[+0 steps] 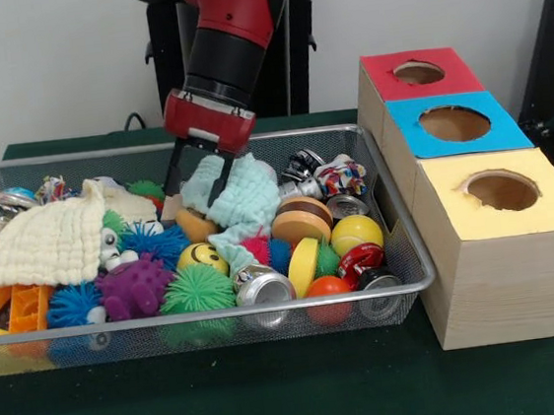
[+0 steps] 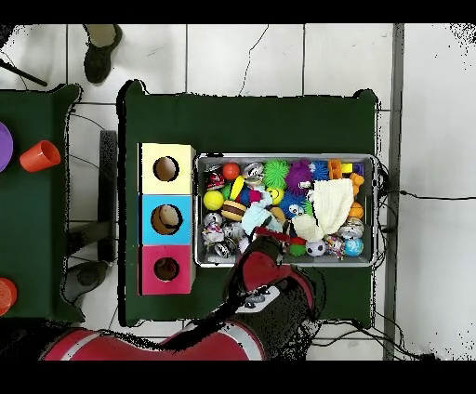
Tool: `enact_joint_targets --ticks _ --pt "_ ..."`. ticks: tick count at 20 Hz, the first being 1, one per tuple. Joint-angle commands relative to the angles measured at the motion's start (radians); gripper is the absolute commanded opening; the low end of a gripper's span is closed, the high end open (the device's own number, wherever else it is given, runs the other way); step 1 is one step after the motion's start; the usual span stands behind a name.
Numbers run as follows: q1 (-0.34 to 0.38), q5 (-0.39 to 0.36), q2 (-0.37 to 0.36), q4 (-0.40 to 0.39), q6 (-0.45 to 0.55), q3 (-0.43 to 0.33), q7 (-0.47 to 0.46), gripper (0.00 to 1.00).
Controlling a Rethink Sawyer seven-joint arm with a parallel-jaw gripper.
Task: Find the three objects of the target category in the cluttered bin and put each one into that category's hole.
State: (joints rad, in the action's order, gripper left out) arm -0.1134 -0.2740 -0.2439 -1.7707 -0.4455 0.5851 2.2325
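Note:
The wire-mesh bin (image 1: 400, 246) is full of clutter; it also shows in the overhead view (image 2: 376, 209). My gripper (image 1: 200, 179) is open, fingers pointing down into the bin's back middle. One finger (image 1: 222, 183) is against a light-blue knitted cloth (image 1: 246, 199). A tan-orange lump (image 1: 195, 224) lies just below the fingers; I cannot tell whether it is a plush animal. A pale yellowish soft thing (image 2: 307, 227) lies beside the cream cloth (image 1: 53, 243). The striped toy is in view. The red-topped box's hole (image 1: 418, 72) is at the far right, and shows overhead (image 2: 166, 269).
Blue-topped box (image 1: 455, 123) and yellow-topped box (image 1: 501, 191) stand next to the red one; the blue hole holds something tan (image 2: 165, 219). Spiky balls (image 1: 135, 287), cans (image 1: 263, 286), smooth balls (image 1: 356, 233) and orange plastic pieces (image 1: 28, 306) fill the bin. A person's shoe (image 2: 100, 51) shows overhead.

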Motion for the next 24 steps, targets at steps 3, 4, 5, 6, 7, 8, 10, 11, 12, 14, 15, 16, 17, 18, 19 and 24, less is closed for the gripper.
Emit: enact_joint_targets --ticks 3,4,5,6,7,8,10,11,12,14,15,16,17,18,19,24 --pt "-0.019 0.049 0.045 0.129 -0.042 -0.046 0.032 1.0" --pt "-0.024 0.058 0.044 0.122 -0.044 -0.043 0.04 1.0" --pt "-0.033 0.072 0.04 0.107 -0.038 -0.039 0.051 1.0" --pt "-0.037 0.074 0.033 0.101 -0.029 -0.039 0.056 1.0" --pt "-0.042 0.071 0.019 0.091 -0.004 -0.038 0.059 1.0" --pt "-0.047 0.068 0.005 0.081 0.021 -0.038 0.063 1.0" --pt "-0.055 0.06 -0.02 0.058 0.052 -0.036 0.069 1.0" --pt "-0.054 0.046 -0.036 0.048 0.076 -0.041 0.07 1.0" --pt "-0.056 0.043 -0.044 0.041 0.084 -0.041 0.072 1.0" --pt "-0.056 0.037 -0.059 0.031 0.099 -0.042 0.074 1.0" --pt "-0.054 0.034 -0.062 0.025 0.097 -0.043 0.076 1.0" --pt "-0.051 0.031 -0.066 0.02 0.095 -0.044 0.078 1.0" --pt "-0.041 0.023 -0.069 0.024 0.096 -0.049 0.077 1.0" --pt "-0.033 0.015 -0.072 0.026 0.1 -0.055 0.076 1.0" --pt "-0.023 0.012 -0.063 0.03 0.081 -0.059 0.077 1.0" --pt "0.01 0.018 0.016 0.061 -0.02 -0.06 0.071 1.0"
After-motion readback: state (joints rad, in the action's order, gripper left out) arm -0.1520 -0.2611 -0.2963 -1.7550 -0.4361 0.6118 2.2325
